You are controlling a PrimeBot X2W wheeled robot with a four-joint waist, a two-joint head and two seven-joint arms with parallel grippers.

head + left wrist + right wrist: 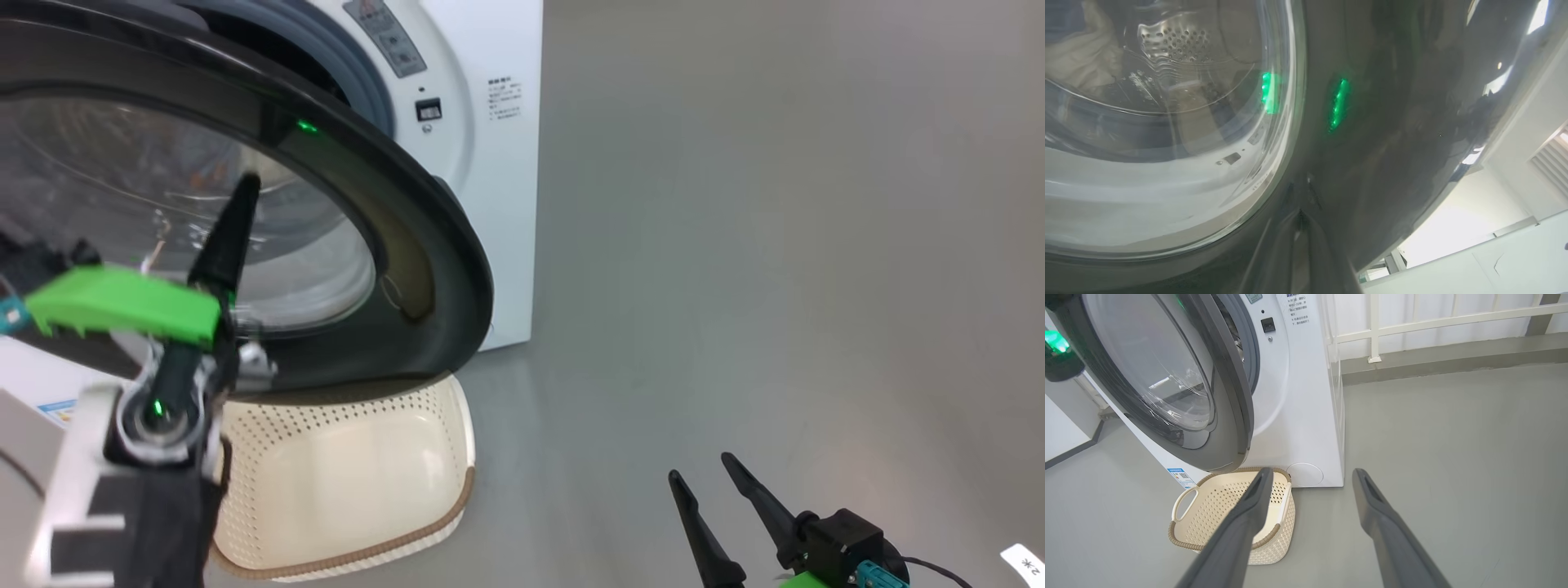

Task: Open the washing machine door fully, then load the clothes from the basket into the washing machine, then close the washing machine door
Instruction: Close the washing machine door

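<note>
Left jaws sit closest in the head view: the two fingers [229, 237] are pressed together with nothing between them, and their tip rests on the outer face of the door [424, 245]. Shut like that they make one stiff prod, which suits pushing a panel rather than gripping it, so I judge the closing step is in hand. The door stands part-way open, swung out over the basket [351, 465], which sits on the floor [775, 245] right against the washer [506, 204] and looks empty. Right jaws hang low, well apart from everything, fingers [694, 523] spread wide and holding nothing, probably parked out of the door's arc

The left wrist view settles the contact: the tip meets its own reflection on the black ring just beside the glass, not on the glass as the head view suggests. Through the window it also gives the drum [1175, 38] and a pale bundle, likely the clothes [1081, 53], inside. The right wrist view gives the gap between door and gasket [1253, 355], and the basket's bare bottom
</note>
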